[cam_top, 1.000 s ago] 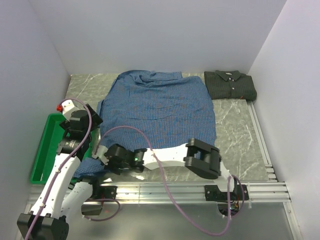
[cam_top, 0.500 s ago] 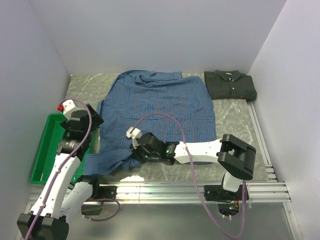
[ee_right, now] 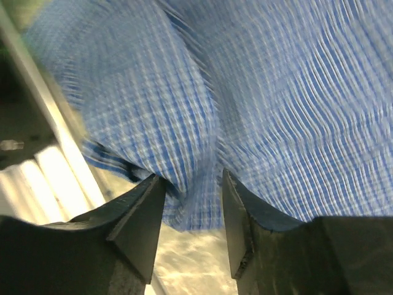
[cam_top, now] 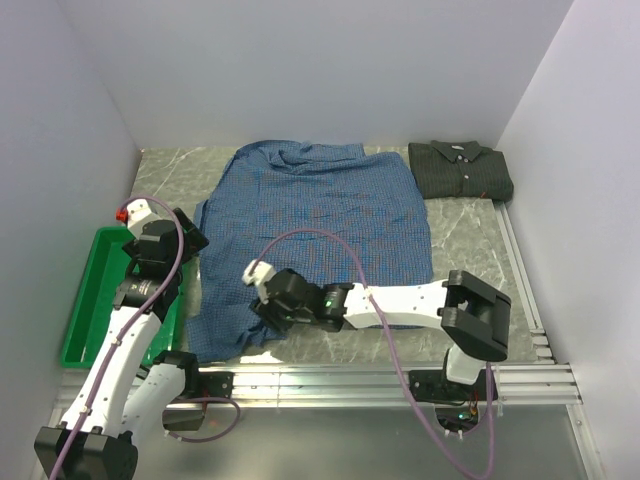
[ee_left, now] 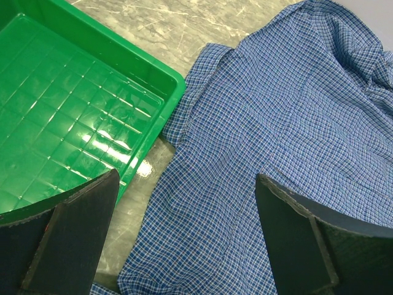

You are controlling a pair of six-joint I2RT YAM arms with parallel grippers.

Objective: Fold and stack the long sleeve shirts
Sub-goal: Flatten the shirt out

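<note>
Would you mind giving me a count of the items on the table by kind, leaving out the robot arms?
Shirts: 2 (blue shirt, dark shirt)
Trays: 1 (green tray)
Total: 3

The overhead view is evenly and softly lit from above, and only faint shadows are cast on the marbled table (cam_top: 470, 250). In the left wrist view, white glare is seen on the floor of the green tray (ee_left: 73, 123), while the blue checked shirt (ee_left: 295, 123) is rendered sharply. In the right wrist view, the checks are smeared by motion blur, and the right gripper's fingers (ee_right: 132, 227) are left in dark shadow.
</note>
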